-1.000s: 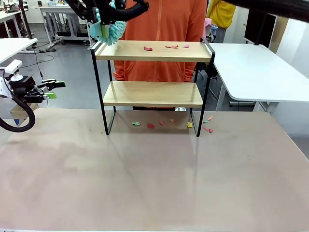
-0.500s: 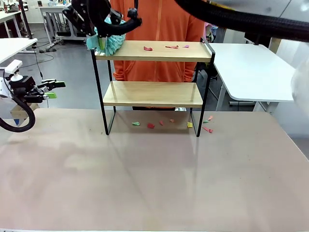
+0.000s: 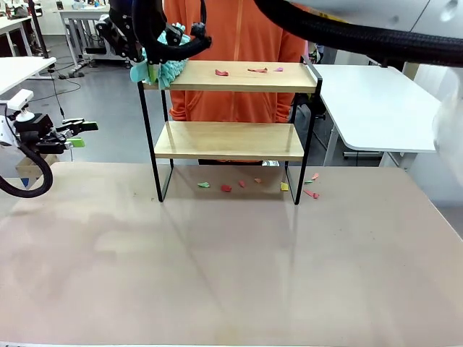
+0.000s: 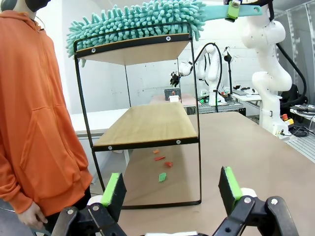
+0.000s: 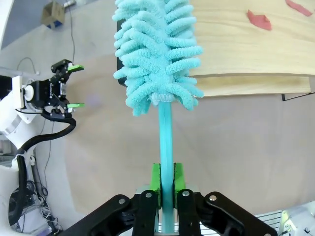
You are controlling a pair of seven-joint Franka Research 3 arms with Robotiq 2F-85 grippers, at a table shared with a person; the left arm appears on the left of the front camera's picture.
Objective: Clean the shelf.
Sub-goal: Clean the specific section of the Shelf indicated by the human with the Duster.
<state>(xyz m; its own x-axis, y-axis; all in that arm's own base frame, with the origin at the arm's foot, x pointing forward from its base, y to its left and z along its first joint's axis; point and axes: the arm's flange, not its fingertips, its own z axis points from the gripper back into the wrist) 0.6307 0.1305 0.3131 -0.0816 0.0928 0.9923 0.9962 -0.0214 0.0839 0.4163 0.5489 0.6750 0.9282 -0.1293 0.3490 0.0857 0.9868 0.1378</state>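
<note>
My left hand (image 3: pixel 82 134) hangs out past the left edge of the counter (image 3: pixel 231 267); its two green pads (image 4: pixel 114 192) stand wide apart and hold nothing; from my left wrist I look between them at the left end of the shelf (image 4: pixel 147 123).

Next comes my right hand (image 3: pixel 154 56), up high at the top left corner of the shelf (image 3: pixel 228 141); my right arm reaches over from the right side to get there; the hand (image 5: pixel 167 179) is pinched tight on the thin blue-green handle of a fluffy duster (image 5: pixel 157 54).

The duster's fuzzy head (image 3: pixel 172 69) lies over the left end of the top board; from my left wrist it (image 4: pixel 138 22) runs along the top side rail of that end.

The shelf stands upright near the far edge of the counter, about in the middle; it has two light wood boards in a thin black frame.

Three small scraps (image 3: pixel 221 72) lie on the top board, one red and two pink, all to the right of the duster and apart from it; from my right wrist a red one (image 5: pixel 259 19) shows near the duster's head.

More little scraps (image 3: pixel 226 188), green, red, yellow and pink, lie on the counter under the shelf and out by its right foot.

A person in an orange hoodie (image 3: pixel 239 36) stands just behind the shelf.

A white table (image 3: pixel 383 101) is off to the right.
</note>
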